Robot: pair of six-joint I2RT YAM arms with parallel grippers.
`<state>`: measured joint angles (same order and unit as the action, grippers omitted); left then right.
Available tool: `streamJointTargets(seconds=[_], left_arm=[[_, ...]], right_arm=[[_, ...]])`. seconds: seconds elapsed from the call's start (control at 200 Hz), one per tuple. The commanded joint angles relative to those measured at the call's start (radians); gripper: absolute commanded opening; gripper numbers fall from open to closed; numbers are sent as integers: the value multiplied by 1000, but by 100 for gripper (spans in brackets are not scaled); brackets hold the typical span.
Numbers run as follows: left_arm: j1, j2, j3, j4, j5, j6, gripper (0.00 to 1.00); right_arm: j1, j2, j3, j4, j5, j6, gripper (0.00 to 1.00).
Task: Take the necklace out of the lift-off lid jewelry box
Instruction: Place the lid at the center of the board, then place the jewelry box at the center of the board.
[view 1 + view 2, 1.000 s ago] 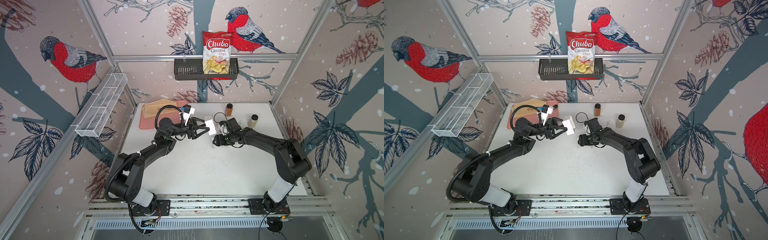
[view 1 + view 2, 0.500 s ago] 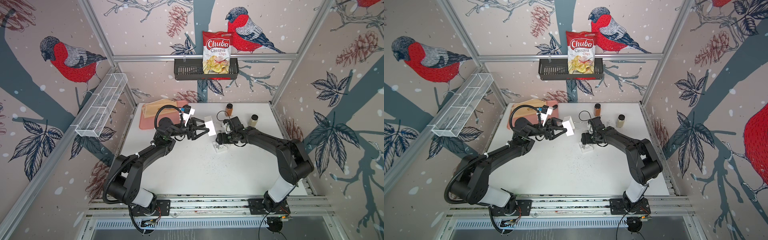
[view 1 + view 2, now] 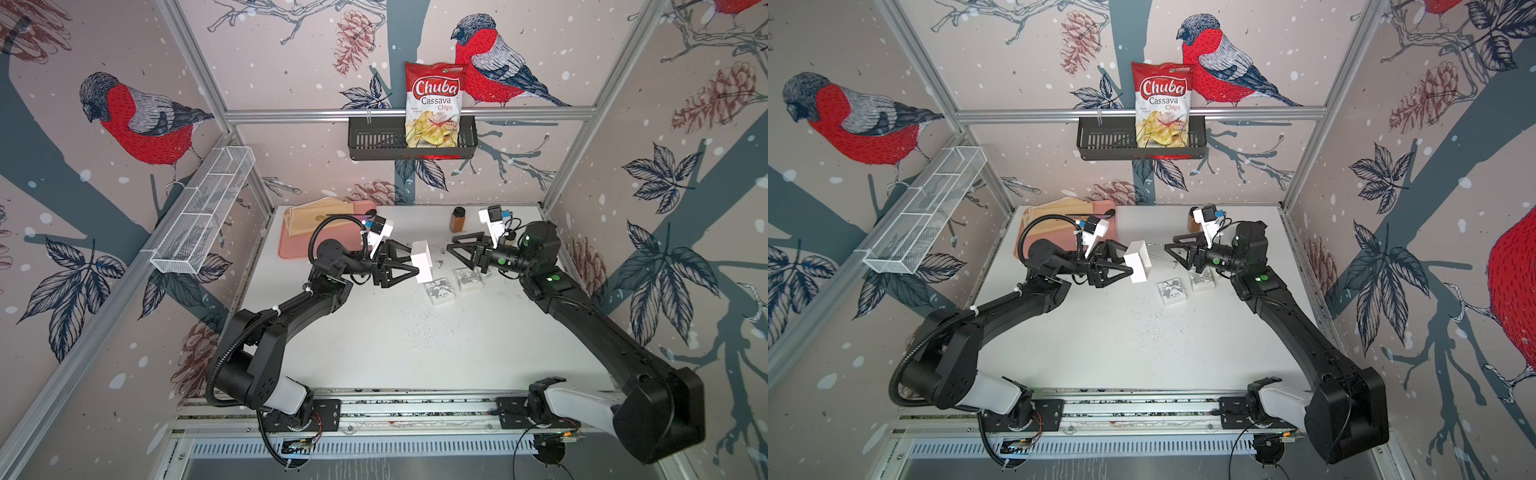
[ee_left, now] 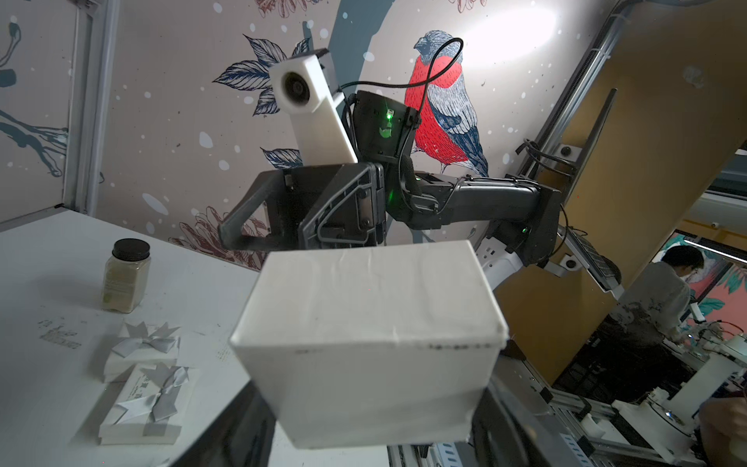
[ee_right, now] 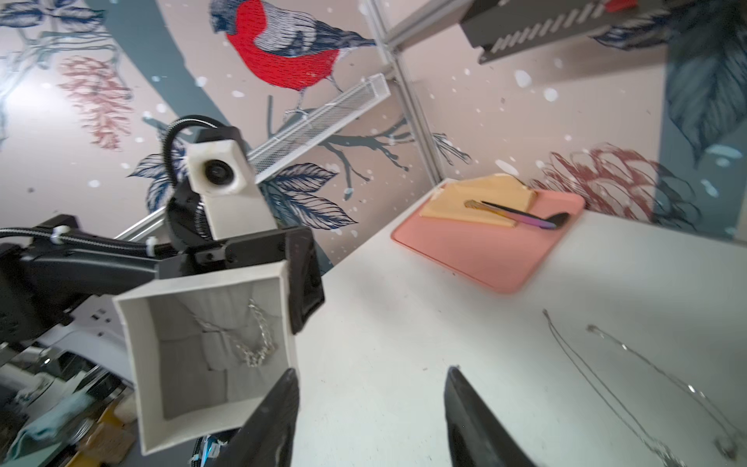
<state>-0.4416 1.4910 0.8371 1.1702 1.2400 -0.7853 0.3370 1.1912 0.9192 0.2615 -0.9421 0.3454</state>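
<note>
The right gripper (image 5: pixel 372 370) is seen part open and empty, aimed at the box (image 5: pixel 194 388), which is clamped and tipped toward it by the left gripper (image 3: pixel 415 262). The necklace (image 5: pixel 258 347) lies inside. Reach-in judged in hand; a fine pinch on the chain is needed next.

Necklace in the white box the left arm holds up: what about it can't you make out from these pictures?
Right wrist view: the necklace shows against the grey lining, but blur and small size hide any clasp or pendant; the right gripper has its fingers cut off by the bottom edge.
Both top views: the box shows only its outside, hiding the necklace.
Left wrist view: the box's closed outside faces the camera, hiding the inside.
</note>
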Motion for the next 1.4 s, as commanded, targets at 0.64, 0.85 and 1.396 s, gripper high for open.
streamJointTargets(seconds=[0.64, 0.85, 1.396], left_arm=[[-40, -11, 37, -65, 42, 104, 69], [-43, -28, 36, -125, 39, 155, 69], [-43, -10, 51, -167, 19, 173, 81]], right_arm=[[109, 28, 61, -76, -66, -112, 23], [123, 34, 66, -98, -72, -131, 19], [129, 34, 77, -146, -52, -156, 0]])
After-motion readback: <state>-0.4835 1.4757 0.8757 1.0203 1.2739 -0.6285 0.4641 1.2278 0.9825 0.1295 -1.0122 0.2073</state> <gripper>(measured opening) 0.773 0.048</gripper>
